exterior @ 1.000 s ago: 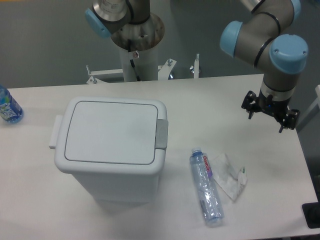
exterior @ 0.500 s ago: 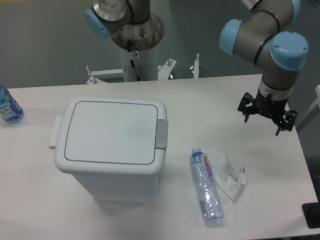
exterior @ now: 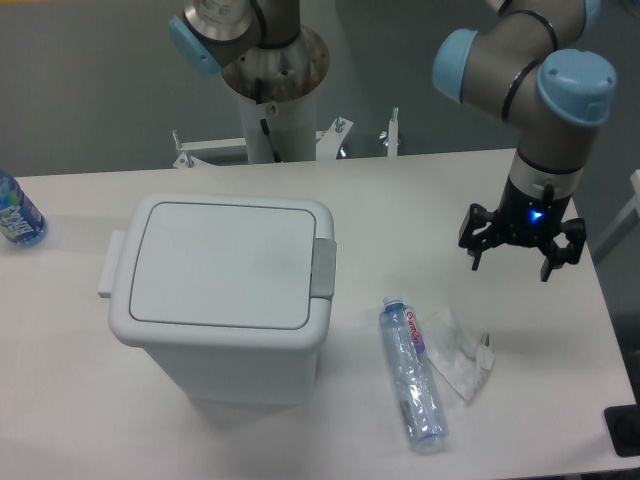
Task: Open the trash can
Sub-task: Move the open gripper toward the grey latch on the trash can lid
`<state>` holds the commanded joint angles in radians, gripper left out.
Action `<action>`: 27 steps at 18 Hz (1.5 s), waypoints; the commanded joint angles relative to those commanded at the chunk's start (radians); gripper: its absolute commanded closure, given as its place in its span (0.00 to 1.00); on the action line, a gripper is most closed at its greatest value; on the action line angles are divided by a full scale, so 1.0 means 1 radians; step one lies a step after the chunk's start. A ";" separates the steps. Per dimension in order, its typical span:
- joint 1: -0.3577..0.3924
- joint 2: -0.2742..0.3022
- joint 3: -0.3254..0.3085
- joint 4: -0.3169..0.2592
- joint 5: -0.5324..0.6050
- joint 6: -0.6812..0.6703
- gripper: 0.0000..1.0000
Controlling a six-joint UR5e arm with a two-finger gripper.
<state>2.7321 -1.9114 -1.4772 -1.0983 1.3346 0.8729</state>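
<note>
A: What is seen nearest to the camera?

B: An empty clear plastic bottle [exterior: 412, 372] is laid on the white desk [exterior: 400, 210], and a crumpled wrapper [exterior: 456, 352] is found just beside it on the right. Neither is needed for the task.

A: And where is the trash can?

B: The trash can [exterior: 220, 300] is placed on the left half of the desk. Its flat lid [exterior: 222, 264] is shut. The darker grey push tab [exterior: 324, 268] is located on the right rim, on the side facing the arm.

A: How is the tool held?

B: The tool [exterior: 522, 246] is hung above the right part of the desk, well apart from the can. Its fingers are spread and nothing is held between them.

A: Which step is judged to be in hand?

B: The approach, it seems; no contact with the can is made yet. For the next move, the tool must probably be carried left to the tab and lowered, so that the tab is pressed.

A: And further back?

B: A blue bottle [exterior: 16, 212] is seen at the far left edge.
</note>
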 joint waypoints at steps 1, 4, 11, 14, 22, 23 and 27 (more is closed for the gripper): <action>-0.006 0.005 -0.002 0.000 -0.003 -0.017 0.00; -0.021 0.017 0.002 0.000 -0.057 -0.116 0.00; -0.068 0.072 0.017 -0.002 -0.149 -0.310 0.00; -0.078 0.078 0.025 -0.002 -0.178 -0.371 0.00; -0.117 0.127 0.005 -0.011 -0.262 -0.482 0.00; -0.120 0.136 -0.003 -0.014 -0.262 -0.482 0.00; -0.123 0.149 -0.023 -0.014 -0.264 -0.482 0.00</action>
<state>2.6093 -1.7626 -1.5002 -1.1121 1.0707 0.3912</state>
